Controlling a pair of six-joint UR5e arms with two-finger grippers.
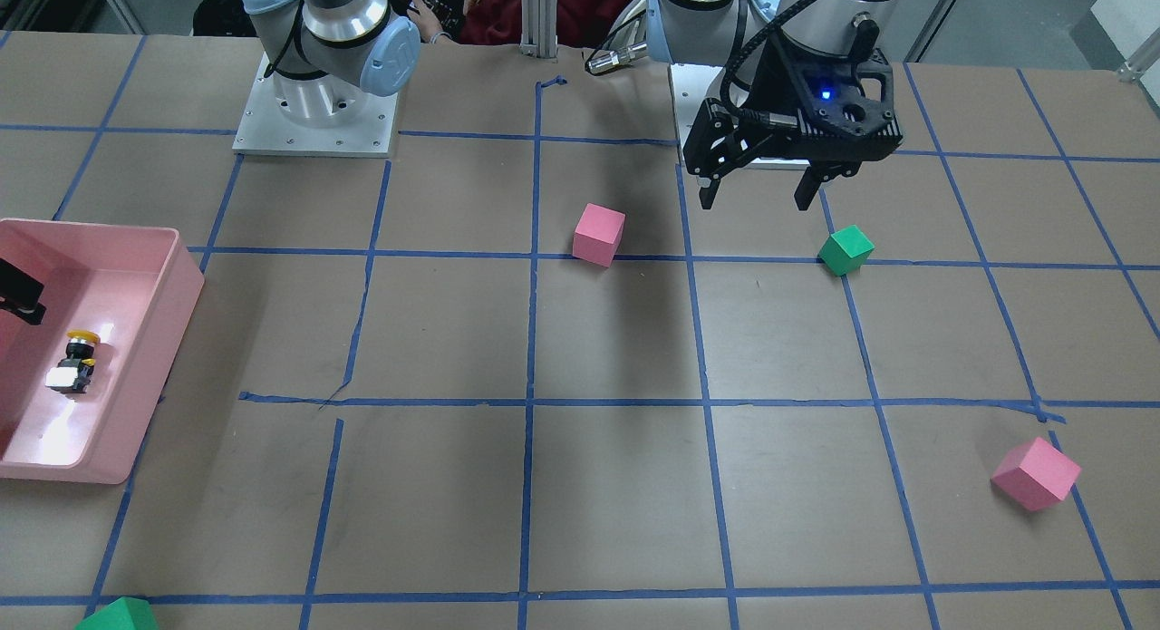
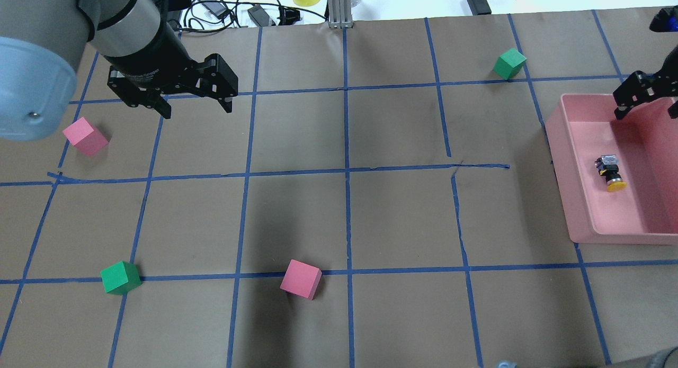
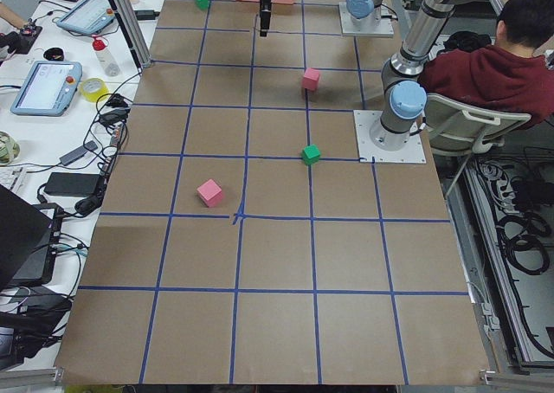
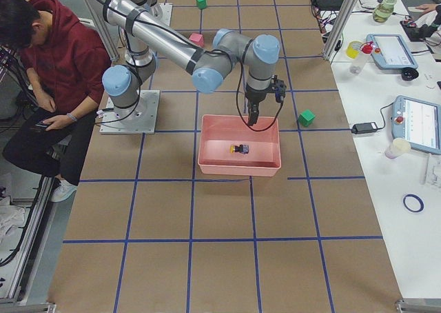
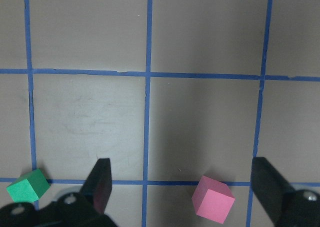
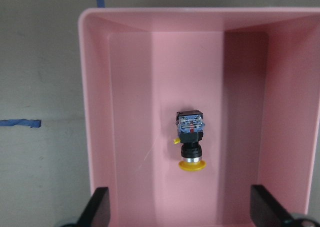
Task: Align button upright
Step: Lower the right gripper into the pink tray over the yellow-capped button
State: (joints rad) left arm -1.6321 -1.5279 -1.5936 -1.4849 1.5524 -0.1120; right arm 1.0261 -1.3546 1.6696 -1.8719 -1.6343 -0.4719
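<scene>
On the floor of the pink tray point(image 6: 95, 112), at the robot's right end of the counter point(image 2: 296, 214), the button point(image 6: 190, 142) lies on its side, apart from every wall. Its yellow cap points toward the right tool point(image 6: 180, 207) and its blocky base points away from it. The right tool hangs over the tray with its fingers spread wide, one to either side of the button's line. It holds nothing and does not touch the button. The left tool point(image 2: 197, 108) hovers above bare counter well apart from the tray, likewise spread wide and empty. In the left wrist view a pink cube point(image 5: 213, 198) lies between its fingers on the counter below, and a green cube point(image 5: 27, 184) lies outside them, beside a blue tape line.
</scene>
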